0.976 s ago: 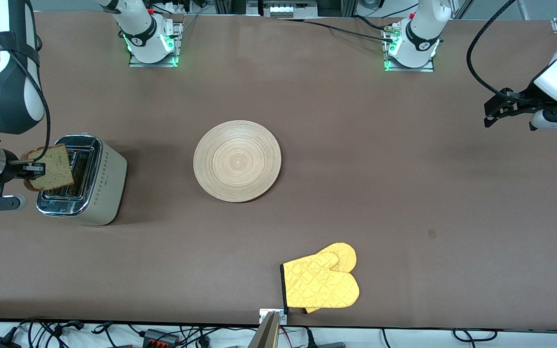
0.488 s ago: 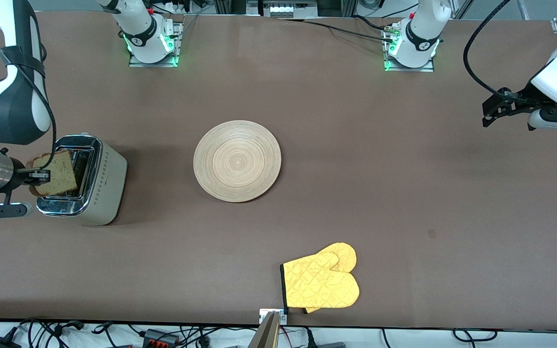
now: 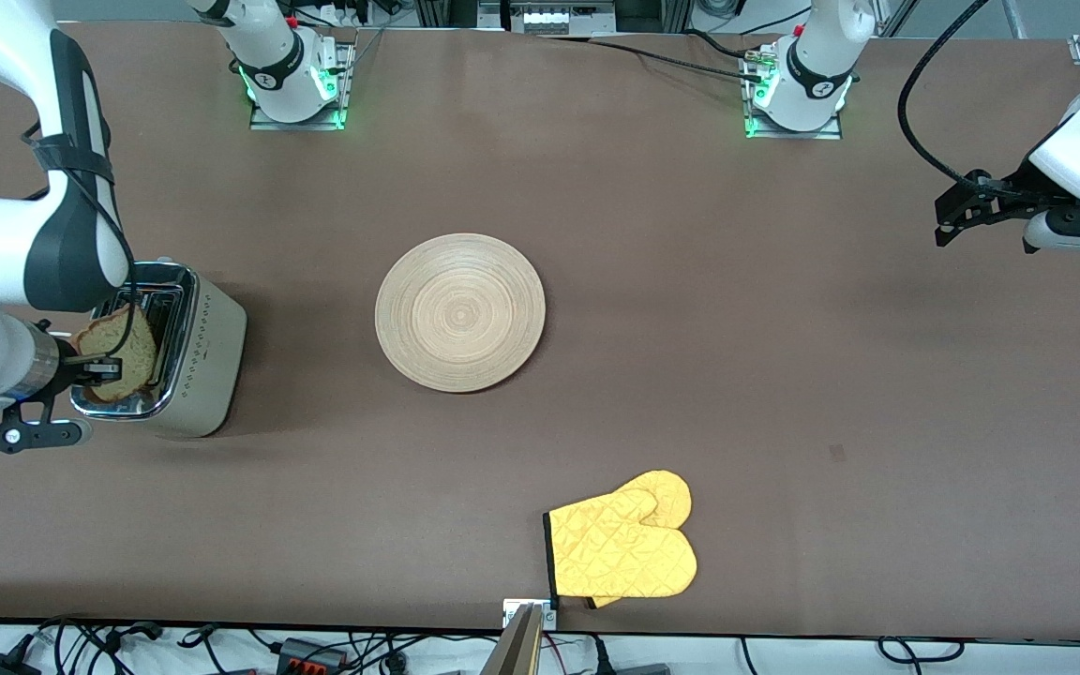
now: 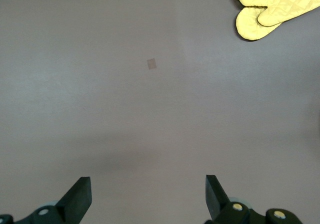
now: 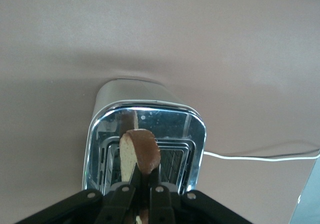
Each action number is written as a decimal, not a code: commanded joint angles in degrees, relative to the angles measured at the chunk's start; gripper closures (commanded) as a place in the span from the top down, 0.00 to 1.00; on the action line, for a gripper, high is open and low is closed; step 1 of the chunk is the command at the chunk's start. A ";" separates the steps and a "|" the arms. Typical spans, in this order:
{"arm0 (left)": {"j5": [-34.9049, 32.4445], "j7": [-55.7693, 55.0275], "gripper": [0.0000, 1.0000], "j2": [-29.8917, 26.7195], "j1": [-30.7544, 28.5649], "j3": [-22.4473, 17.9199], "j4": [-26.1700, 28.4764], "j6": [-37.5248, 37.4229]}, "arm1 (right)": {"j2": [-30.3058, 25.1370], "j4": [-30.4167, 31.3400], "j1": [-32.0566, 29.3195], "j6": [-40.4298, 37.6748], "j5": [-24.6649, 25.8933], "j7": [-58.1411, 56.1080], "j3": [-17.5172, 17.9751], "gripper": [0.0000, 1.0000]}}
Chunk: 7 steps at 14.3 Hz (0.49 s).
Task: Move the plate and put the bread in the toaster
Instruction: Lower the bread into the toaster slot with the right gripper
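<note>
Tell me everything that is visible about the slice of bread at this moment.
The squarish slice of light brown bread with a darker crust stands on edge, pinched at one edge by the shut fingers of the right gripper. It hangs over the shiny chrome top of the two-slot toaster with beige sides, at the right arm's end of the table. In the right wrist view the thin slice lines up with a slot, its pale crumb and rounded brown crust showing. Whether its lower edge has entered the slot cannot be told.
</note>
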State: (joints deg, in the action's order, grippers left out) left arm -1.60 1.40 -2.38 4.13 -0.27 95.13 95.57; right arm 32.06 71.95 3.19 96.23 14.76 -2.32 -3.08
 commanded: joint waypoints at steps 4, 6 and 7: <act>-1.21 0.53 1.00 0.98 0.35 0.01 -1.97 -1.61 | 0.99 -1.46 0.06 -0.43 -0.43 1.00 0.62 0.68; -1.30 0.53 1.00 0.98 0.44 0.01 -1.97 -1.61 | 0.55 -1.46 0.15 -0.78 -2.18 0.83 0.62 1.00; -1.21 0.53 1.00 0.98 0.44 0.01 -1.97 -1.61 | 0.02 -1.46 -0.11 -1.21 -3.06 0.48 0.62 1.00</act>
State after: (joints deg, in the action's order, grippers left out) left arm -1.60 1.40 -2.38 4.13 -0.22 95.11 95.34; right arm 32.31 71.78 3.35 96.20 13.44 -2.14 -2.78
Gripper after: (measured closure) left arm 0.000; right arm 0.273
